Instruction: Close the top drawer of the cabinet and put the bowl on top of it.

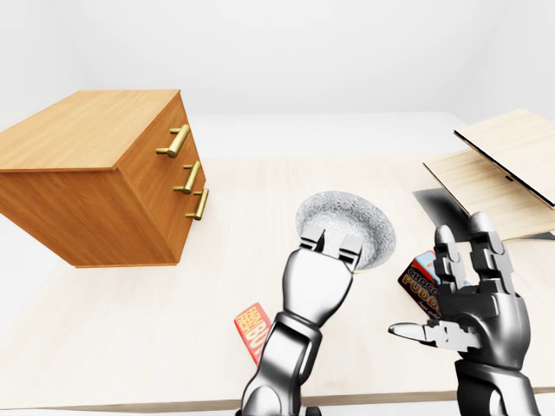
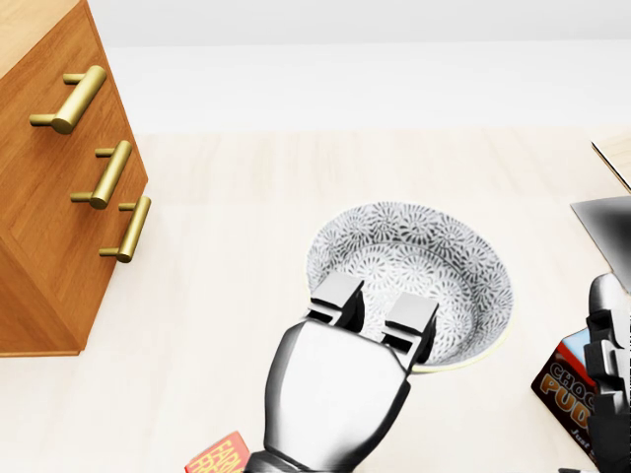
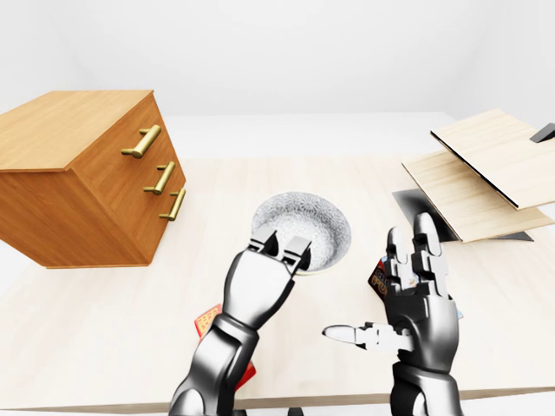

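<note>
Honey-brown wood fills the left of my view: the boxy wooden cabinet (image 1: 95, 182) stands on the pale desk (image 2: 246, 296), its three brass bar handles (image 1: 178, 140) facing toward the right. All three fronts look flush to me, so I judge the top drawer (image 1: 165, 143) already shut, and its flat top is bare, ready to take what I carry.

Just right of that, near the bottom edge, a small red carton (image 1: 251, 329) lies flat on the desk, clear of my path.

My left hand (image 2: 335, 384) reaches up the middle of the head view. Two of its fingers (image 2: 337, 296) hook over the near rim of the grey-and-white flower-patterned ceramic bowl (image 2: 434, 256); the thumb is hidden beneath, so I take it as pinching the wall from outside. I hold the rim because the bowl is too wide to wrap. It sits well apart from the cabinet, and I cannot tell whether it has left the desk.

Further right, a brown chocolate pudding box (image 2: 572, 389) lies just beside the bowl. My right hand (image 1: 473, 303) hangs above it, fingers spread and empty, kept aside so the left can work. Pale flat boards (image 1: 503, 165) lie stacked at the far right.
</note>
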